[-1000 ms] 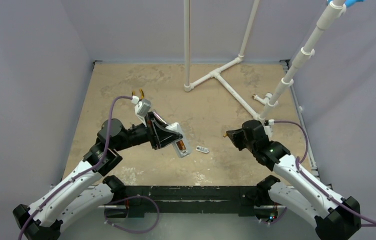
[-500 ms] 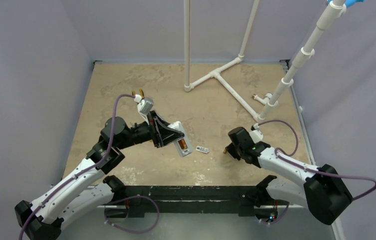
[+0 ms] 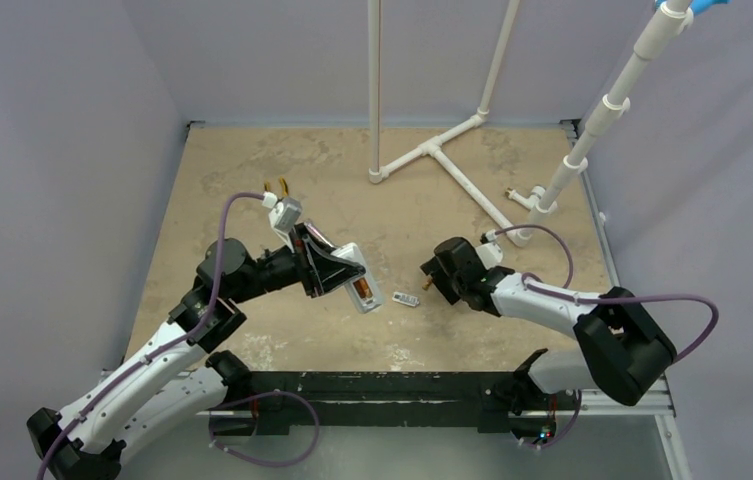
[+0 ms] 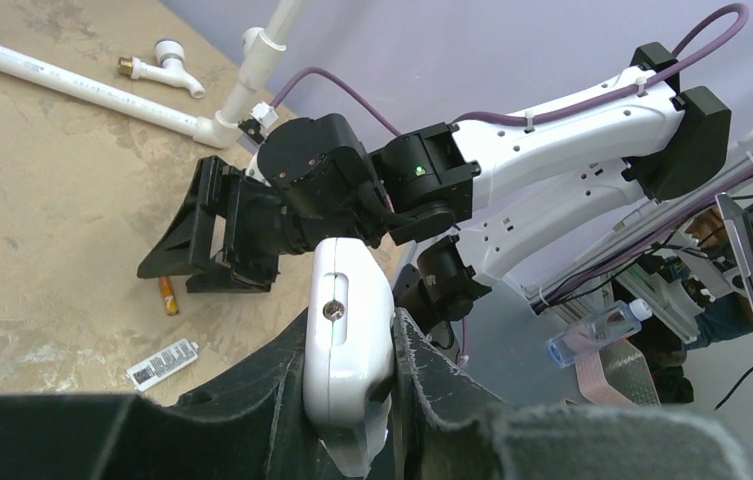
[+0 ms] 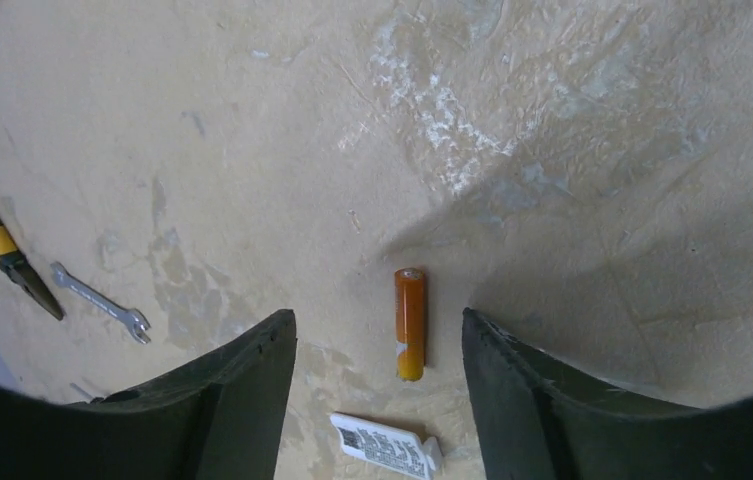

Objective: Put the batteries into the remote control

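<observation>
Top external, scuffed tan tabletop (image 3: 252,160), lavender walls (image 3: 52,150), orange battery (image 5: 410,323)

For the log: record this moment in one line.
left hand: shut on remote control; right hand: open over battery; battery: on table

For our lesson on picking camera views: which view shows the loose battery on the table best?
The right wrist view: the battery lies whole and large between the right gripper and its open fingers. In the left wrist view the battery is small under that gripper; the top view gives only an orange speck.
</observation>
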